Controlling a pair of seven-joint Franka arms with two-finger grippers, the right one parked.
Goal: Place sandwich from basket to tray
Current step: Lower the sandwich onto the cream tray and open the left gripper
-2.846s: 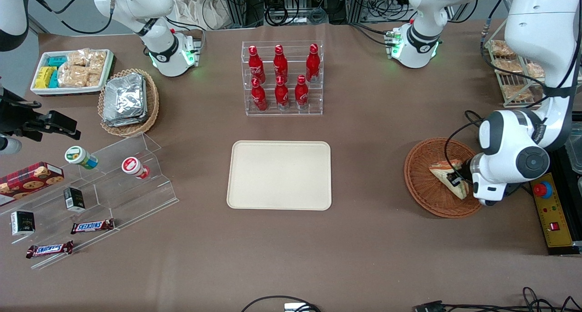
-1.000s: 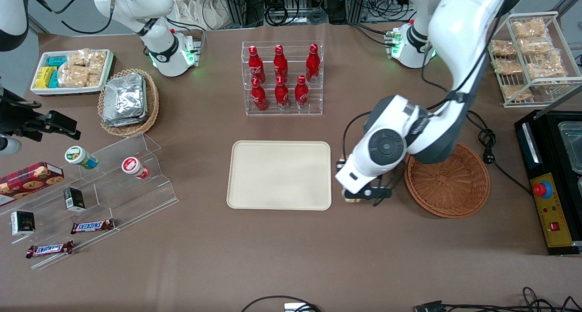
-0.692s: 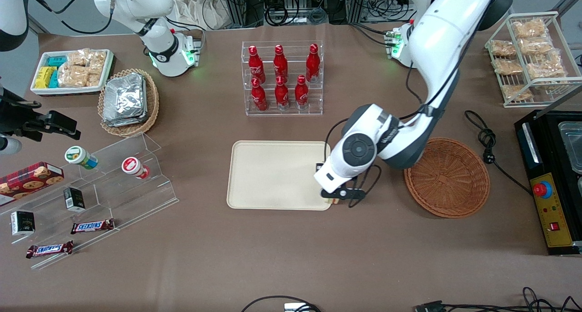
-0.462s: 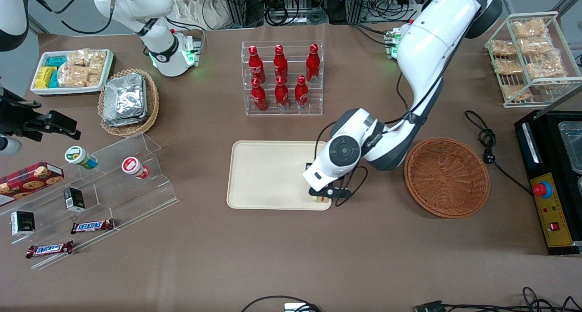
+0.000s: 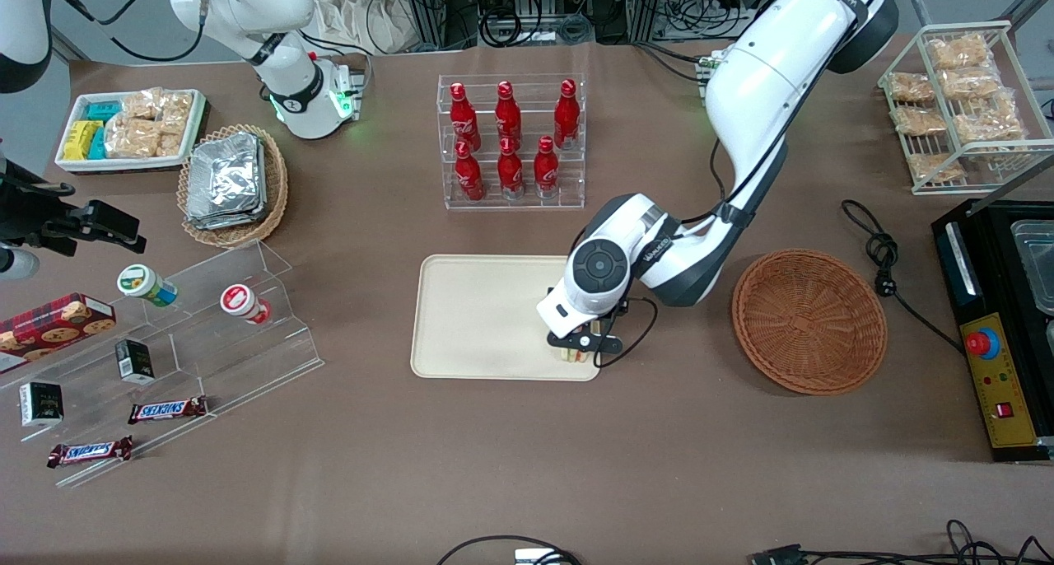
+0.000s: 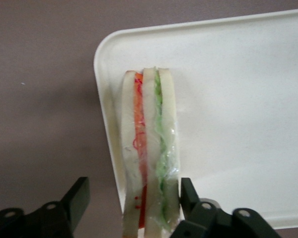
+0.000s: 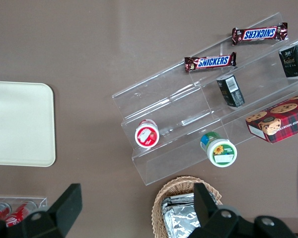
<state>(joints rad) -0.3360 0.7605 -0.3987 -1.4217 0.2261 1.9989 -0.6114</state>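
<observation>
The sandwich is a pale wedge with orange-red and green layers in clear wrap. It stands on edge inside the cream tray, close to the rim at a rounded corner. In the front view the sandwich shows just under the wrist, at the tray's near corner toward the working arm's end. My left gripper straddles the sandwich and is open: one finger is against the wrap, the other finger stands clear of it. The gripper is low over that corner. The reddish-brown basket has nothing in it.
A clear rack of red bottles stands farther from the camera than the tray. A stepped acrylic shelf with snacks and a tan basket of foil packs lie toward the parked arm's end. A wire rack and a black appliance lie toward the working arm's end.
The left arm has carried the sandwich out of the basket and across to the tray's near corner. In the last half second it moved a little farther over the tray.
</observation>
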